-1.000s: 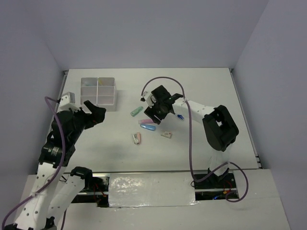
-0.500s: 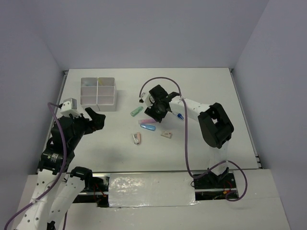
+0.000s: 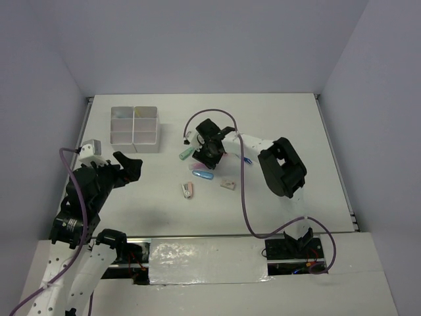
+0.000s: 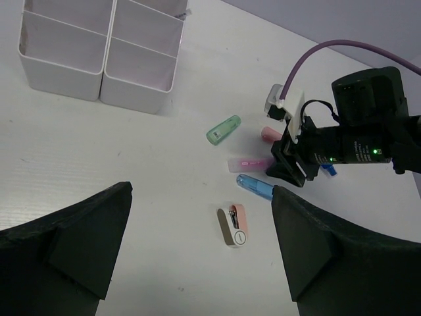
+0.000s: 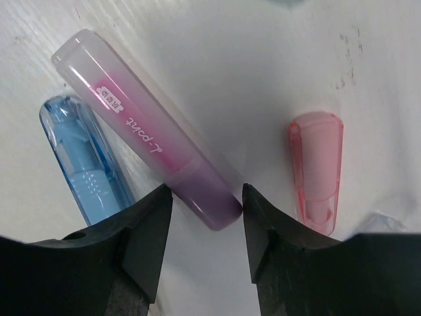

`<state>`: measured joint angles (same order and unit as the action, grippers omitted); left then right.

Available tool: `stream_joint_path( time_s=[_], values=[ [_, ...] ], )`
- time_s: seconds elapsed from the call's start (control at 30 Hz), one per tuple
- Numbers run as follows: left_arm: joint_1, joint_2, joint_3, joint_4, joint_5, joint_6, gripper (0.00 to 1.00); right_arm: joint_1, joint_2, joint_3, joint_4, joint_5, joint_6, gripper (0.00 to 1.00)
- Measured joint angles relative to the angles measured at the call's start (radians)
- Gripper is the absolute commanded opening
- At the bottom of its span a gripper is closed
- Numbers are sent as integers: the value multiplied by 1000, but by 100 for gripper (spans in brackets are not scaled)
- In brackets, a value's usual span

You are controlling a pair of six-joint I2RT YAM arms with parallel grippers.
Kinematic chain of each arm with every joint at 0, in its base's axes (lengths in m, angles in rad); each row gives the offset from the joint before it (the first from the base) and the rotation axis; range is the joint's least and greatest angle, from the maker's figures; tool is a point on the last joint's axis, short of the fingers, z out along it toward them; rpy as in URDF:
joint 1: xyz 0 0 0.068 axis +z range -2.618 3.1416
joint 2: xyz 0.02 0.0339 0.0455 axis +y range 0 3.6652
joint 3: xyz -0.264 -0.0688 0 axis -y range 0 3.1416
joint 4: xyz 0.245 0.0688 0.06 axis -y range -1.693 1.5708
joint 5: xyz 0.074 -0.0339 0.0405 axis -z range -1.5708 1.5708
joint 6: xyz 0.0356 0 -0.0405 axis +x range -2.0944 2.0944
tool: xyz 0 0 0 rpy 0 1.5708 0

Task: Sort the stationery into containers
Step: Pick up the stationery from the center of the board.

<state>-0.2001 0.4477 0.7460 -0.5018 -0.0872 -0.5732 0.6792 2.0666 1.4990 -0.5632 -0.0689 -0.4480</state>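
the right gripper (image 3: 209, 155) is down on the white table (image 3: 296, 118) in the middle of the loose stationery; in its own wrist view the two black fingers (image 5: 141, 230) stand parted either side of the purple end of a pink-and-purple capped stick (image 5: 141, 128), which lies flat and nearly fills the gap between them (whether the pads press on it or only flank it, i cannot tell); a blue capped stick (image 5: 82, 164) lies just beside it on one side, roughly parallel, and a pink capped stick (image 5: 316, 171) lies apart on the other side; all three rest on the table.

from the top view a green capped stick (image 3: 187, 153) lies just left of that gripper, toward the containers; a small white-and-pink piece (image 3: 188, 190) and a small pale block (image 3: 228, 185) lie nearer the arm bases, apart from each other; a blue-tipped clear pen (image 3: 247, 160) lies beside the right arm's forearm.

the translucent white container block (image 3: 135, 139), six compartments, two across and three deep, stands at the far left of the table, well apart from the loose pieces; a thin yellowish item shows in its far right compartment, too small to name.

the left gripper (image 3: 129, 164) hangs above the table near the containers; its fingers (image 4: 79, 243) are spread wide with nothing between them.
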Motion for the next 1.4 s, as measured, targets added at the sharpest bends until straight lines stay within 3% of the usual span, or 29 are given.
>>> stream_joint_path(
  time_s=[0.27, 0.47, 0.73, 0.77, 0.9, 1.03, 1.23, 1.4],
  values=[
    [0, -8, 0, -3, -14, -6, 99, 8, 37, 50, -24, -13, 3, 45],
    [0, -8, 0, -4, -17, -9, 99, 8, 42, 57, -18, 26, 32, 17],
    [0, 2, 0, 4, -16, -19, 99, 11, 23, 40, 14, 20, 69, 10],
    [0, 11, 0, 12, -10, -32, 99, 12, 6, 24, 23, 19, 77, 3],
    [0, 86, 0, 80, 46, -86, 99, 15, -163, -86, 56, 15, 142, 0],
    [0, 196, 0, 210, 168, -174, 99, 39, -452, -236, 159, 8, 259, 0],
    [-33, 349, -9, 573, 394, -389, 99, 143, -859, -470, 392, 88, 554, 0],
    [-152, 396, -3, 801, 458, -460, 98, 278, -971, -509, 420, 235, 701, 0]
  ],
)
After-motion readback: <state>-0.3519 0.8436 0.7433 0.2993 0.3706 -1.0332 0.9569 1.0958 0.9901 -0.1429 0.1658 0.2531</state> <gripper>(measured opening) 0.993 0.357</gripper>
